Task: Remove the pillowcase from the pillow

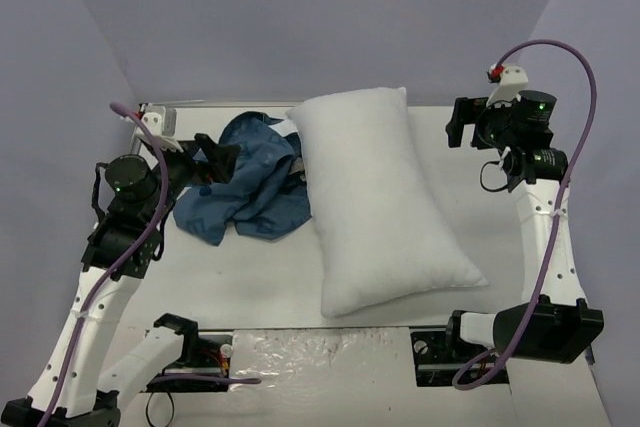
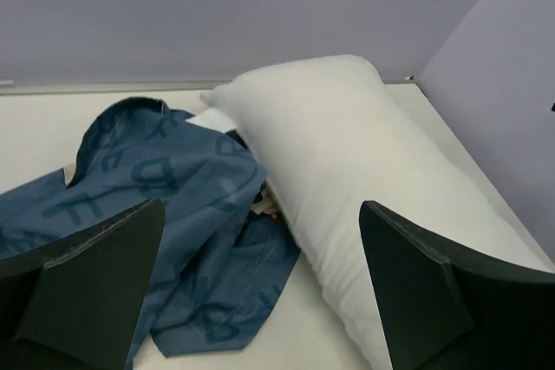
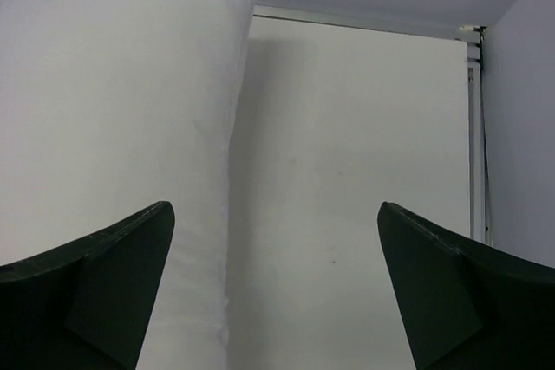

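The white pillow [image 1: 380,197] lies bare across the middle of the table, long axis running from far to near. The dark-blue pillowcase [image 1: 250,182] lies crumpled in a heap on the table against the pillow's left side, fully off it. My left gripper [image 1: 222,160] is open and empty, just above the left part of the heap. In the left wrist view the pillowcase [image 2: 165,214] and pillow [image 2: 364,162] both show between the spread fingers. My right gripper [image 1: 455,125] is open and empty, raised to the right of the pillow [image 3: 113,119].
The white table [image 1: 450,147] has a raised metal rim along its far edge [image 1: 200,105]. Grey walls close in on three sides. A sheet of clear plastic [image 1: 320,357] lies at the near edge between the arm bases.
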You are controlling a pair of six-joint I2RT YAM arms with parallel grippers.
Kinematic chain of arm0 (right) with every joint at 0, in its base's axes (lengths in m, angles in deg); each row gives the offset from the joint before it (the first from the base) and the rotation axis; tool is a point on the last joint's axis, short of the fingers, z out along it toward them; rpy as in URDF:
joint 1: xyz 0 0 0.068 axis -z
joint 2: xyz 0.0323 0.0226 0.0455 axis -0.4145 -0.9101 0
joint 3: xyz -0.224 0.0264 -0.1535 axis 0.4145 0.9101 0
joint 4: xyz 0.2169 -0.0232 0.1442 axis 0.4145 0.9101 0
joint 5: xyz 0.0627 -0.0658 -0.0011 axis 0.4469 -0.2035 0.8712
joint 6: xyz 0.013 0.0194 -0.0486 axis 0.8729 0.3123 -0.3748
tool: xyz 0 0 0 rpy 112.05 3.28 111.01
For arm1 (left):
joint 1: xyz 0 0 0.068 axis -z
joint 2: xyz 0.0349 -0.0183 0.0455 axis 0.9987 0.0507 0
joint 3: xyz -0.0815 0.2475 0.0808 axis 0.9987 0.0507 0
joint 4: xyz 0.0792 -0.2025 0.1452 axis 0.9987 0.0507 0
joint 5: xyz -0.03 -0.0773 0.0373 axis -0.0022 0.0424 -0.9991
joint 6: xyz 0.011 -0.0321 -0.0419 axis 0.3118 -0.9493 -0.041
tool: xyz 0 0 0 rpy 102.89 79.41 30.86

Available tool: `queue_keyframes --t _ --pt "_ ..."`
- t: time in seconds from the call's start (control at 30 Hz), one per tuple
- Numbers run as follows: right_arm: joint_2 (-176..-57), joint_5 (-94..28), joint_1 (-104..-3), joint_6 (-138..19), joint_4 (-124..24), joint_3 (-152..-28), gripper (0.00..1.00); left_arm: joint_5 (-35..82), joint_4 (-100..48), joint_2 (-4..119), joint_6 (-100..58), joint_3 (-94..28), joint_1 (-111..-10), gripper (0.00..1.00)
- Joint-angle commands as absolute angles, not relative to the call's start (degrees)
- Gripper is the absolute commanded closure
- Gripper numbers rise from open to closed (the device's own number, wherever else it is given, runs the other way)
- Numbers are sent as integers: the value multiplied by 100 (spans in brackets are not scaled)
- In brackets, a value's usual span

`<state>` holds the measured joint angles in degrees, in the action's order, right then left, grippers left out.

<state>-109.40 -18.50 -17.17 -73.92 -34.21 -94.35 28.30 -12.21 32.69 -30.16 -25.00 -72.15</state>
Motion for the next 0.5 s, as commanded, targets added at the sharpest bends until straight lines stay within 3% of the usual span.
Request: queue_keyframes --t 0.0,0.17,0.47 --pt "-10394 -2852 -1789 -7054 -3459 -9294 0 2617 -889 3176 -3333 -2137 -7215 6" --pt "-10235 -4419 -1789 -6892 -3442 -9083 0 2529 -739 2807 -3316 -1863 -7215 6" --pt "-9980 -3621 -1789 -7086 -3460 -8802 0 2511 -520 2552 -3210 -1775 -7215 6"
